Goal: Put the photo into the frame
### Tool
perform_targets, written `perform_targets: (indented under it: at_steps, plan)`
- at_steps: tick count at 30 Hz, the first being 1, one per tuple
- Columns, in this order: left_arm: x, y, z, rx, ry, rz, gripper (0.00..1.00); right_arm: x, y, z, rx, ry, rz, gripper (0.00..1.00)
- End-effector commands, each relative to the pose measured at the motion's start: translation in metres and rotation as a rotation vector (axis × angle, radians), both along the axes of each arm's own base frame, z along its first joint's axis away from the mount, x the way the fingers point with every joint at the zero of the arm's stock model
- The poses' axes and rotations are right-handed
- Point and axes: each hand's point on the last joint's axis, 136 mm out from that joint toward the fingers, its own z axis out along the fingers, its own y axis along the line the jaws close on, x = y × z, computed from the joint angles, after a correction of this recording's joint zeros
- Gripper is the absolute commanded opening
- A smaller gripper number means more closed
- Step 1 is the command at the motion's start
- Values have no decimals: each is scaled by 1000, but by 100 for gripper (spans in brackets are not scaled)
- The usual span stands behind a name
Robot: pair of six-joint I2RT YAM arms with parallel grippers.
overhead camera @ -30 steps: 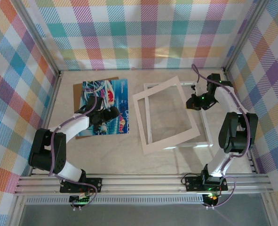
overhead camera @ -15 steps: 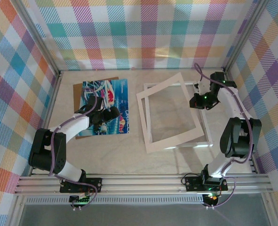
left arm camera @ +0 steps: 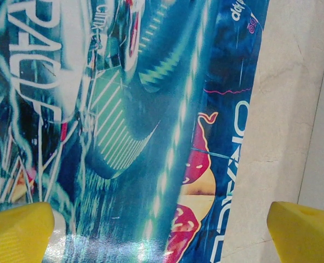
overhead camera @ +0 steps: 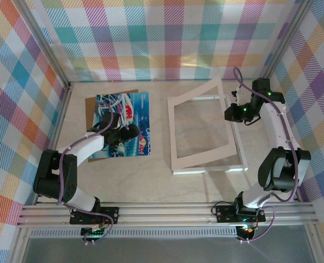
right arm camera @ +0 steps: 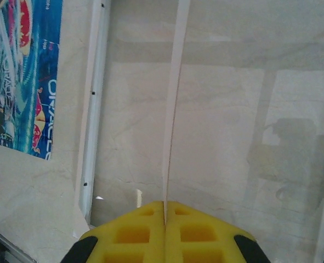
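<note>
Across the pale marbled counter (overhead camera: 151, 181), boxed in by pastel plaid walls (overhead camera: 151, 38), a brown board (overhead camera: 93, 102) lies at the left with the photo (overhead camera: 137, 109) flat on it, a glossy print in blue and teal with red patches. The left jaws hang just above the print, spread wide, their yellow fingers (left arm camera: 19, 230) at either side, unmoved from a second ago. At centre the frame (overhead camera: 211, 171) rests flat, a narrow white border around a clear pane. Over it is the thin white mat (overhead camera: 205, 161), which lay skewed on the frame a second ago. It now tilts up on its far right side, its left edge squared to the frame. The right jaws, pressed together on the mat's edge, have shifted right and farther back.
</note>
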Motion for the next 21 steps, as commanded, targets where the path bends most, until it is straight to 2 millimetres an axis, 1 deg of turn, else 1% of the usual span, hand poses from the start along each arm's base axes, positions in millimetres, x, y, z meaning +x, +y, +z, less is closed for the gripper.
perform_targets:
  at_steps: [1,8,12,17,21]
  plan:
    - [7,1,11,-10,-24,-4,100,0,-9,1,-37,28,0,0]
    - [7,-1,9,-17,-15,-6,100,5,-23,-5,-122,86,5,0]
    - [7,-2,6,-25,-7,-5,100,7,-35,-15,-186,130,-5,0]
    - [6,-4,2,-34,4,-7,100,14,-46,-15,-220,116,-50,0]
    - [6,-2,5,-29,-2,-4,100,15,-48,-18,-216,115,-62,0]
